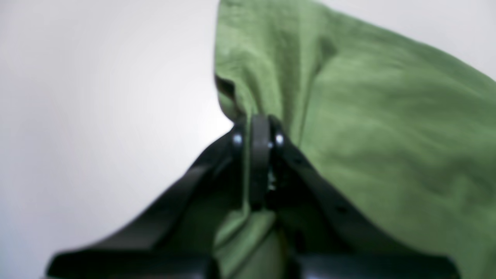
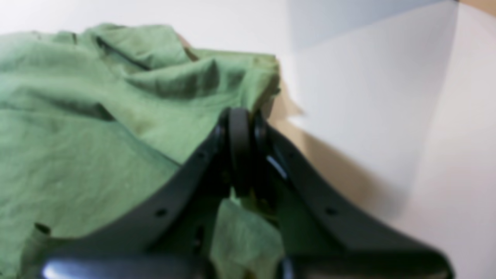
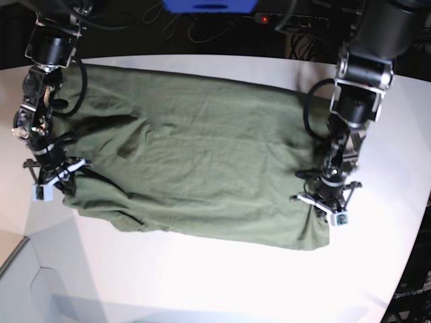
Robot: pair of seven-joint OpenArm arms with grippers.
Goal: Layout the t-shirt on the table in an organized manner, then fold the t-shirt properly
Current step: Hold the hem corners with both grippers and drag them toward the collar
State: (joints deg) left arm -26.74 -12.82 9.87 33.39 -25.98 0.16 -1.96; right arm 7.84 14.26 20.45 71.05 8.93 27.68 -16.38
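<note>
The t-shirt (image 3: 195,168) lies spread wide on the white table (image 3: 222,282), wrinkled, between both arms. Left gripper (image 1: 259,133) is pinched onto the cloth edge; right gripper (image 2: 241,124) likewise clamps a bunched edge, apparently a sleeve, though that view is blurred. Step in hand: layout. Next move probably calls for pulling the edges apart to flatten it.

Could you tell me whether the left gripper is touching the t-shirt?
Touching: in the left wrist view the left gripper is shut on a fold of the t-shirt.
</note>
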